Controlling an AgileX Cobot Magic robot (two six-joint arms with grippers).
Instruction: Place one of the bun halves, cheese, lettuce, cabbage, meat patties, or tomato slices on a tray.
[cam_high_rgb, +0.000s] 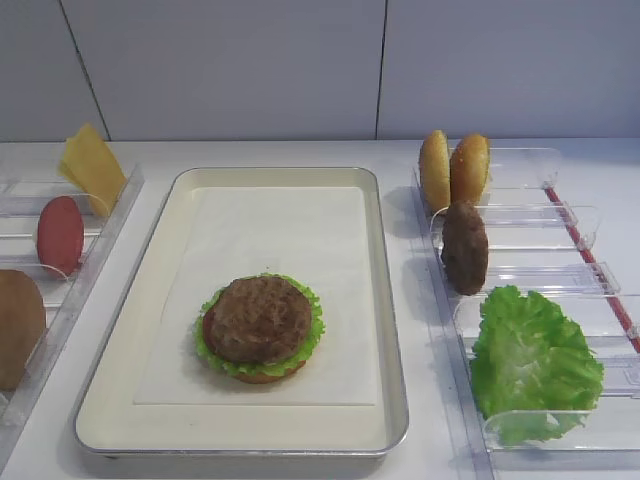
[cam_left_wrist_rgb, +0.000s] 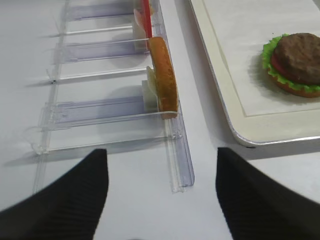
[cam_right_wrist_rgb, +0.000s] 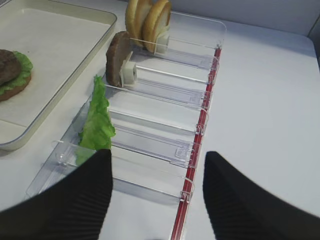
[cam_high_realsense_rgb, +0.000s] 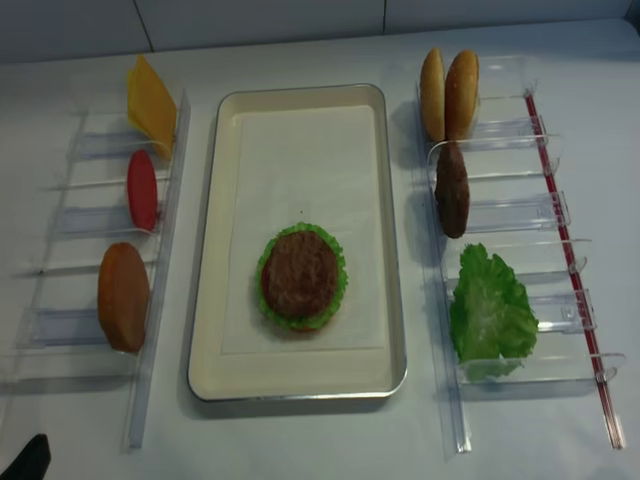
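1. The tray holds a part-built burger: bun base, lettuce, a red slice peeking out, and a meat patty on top.
2. The right gripper hangs short of the near end of the right clear rack with its jaws spread wide and nothing between them.
3. The left gripper hovers in front of the left rack, jaws likewise wide apart and empty.
4. Spare parts stand on edge in the racks: 2 bun halves, 1 patty and a lettuce leaf on the right; cheese, a tomato slice and 1 more bun on the left.
5. My guess is the next layer is cheese, tomato or a top bun. Whichever is chosen, I'd come down straight over the upright piece, close across its thin faces, lift clear of the divider, then set it flat and centred on the stack.
6. I can read no brands, labels or writing anywhere.
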